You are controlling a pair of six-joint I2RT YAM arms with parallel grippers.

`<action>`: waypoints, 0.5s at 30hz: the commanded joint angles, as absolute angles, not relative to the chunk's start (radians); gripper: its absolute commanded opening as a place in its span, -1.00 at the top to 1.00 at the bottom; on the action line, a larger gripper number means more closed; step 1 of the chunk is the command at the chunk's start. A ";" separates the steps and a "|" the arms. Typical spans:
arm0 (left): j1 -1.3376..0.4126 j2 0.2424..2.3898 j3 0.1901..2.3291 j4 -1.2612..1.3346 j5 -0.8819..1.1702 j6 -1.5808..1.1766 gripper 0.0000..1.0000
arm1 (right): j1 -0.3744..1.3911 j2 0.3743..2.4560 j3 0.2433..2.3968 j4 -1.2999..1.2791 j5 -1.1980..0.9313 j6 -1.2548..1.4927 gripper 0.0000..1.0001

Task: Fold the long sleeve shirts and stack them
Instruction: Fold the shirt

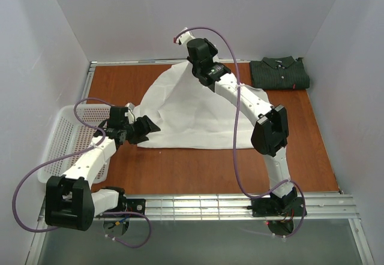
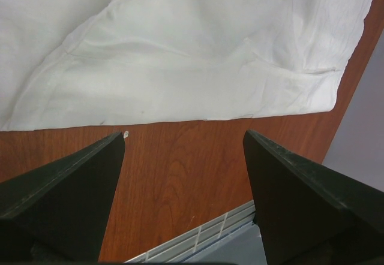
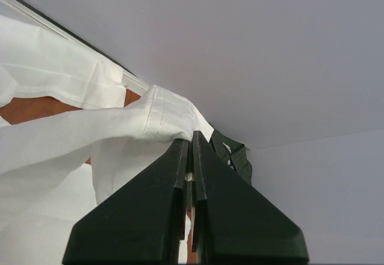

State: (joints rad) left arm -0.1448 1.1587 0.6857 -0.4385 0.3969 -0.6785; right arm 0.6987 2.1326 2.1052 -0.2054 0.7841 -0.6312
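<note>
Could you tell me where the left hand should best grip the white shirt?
Likely the near hem of the white shirt: it lies flat and straight ahead of the open left hand. Come low from the near side; the right hand pinches the far end.

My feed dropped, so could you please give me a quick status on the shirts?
Right gripper shut on white shirt, far edge raised. Left gripper open, empty, by its near edge. Dark shirt folded, far right. Nothing blocking.

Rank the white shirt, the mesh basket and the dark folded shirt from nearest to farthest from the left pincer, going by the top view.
1. The white shirt, its edge just ahead of the left pincer.
2. The mesh basket, behind it at the table's left edge.
3. The dark shirt, in the far right corner.
</note>
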 commanded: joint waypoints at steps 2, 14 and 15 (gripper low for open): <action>-0.140 1.186 0.732 -0.439 0.426 -0.696 -0.52 | 0.676 2.051 2.074 -0.184 0.752 -0.598 0.97; -0.179 1.419 0.775 -0.282 0.362 -0.791 -0.46 | 0.683 1.893 1.839 -0.196 0.629 -0.555 0.97; -0.179 1.430 0.779 -0.278 0.342 -0.801 -0.44 | 0.681 1.882 1.829 -0.195 0.624 -0.557 0.97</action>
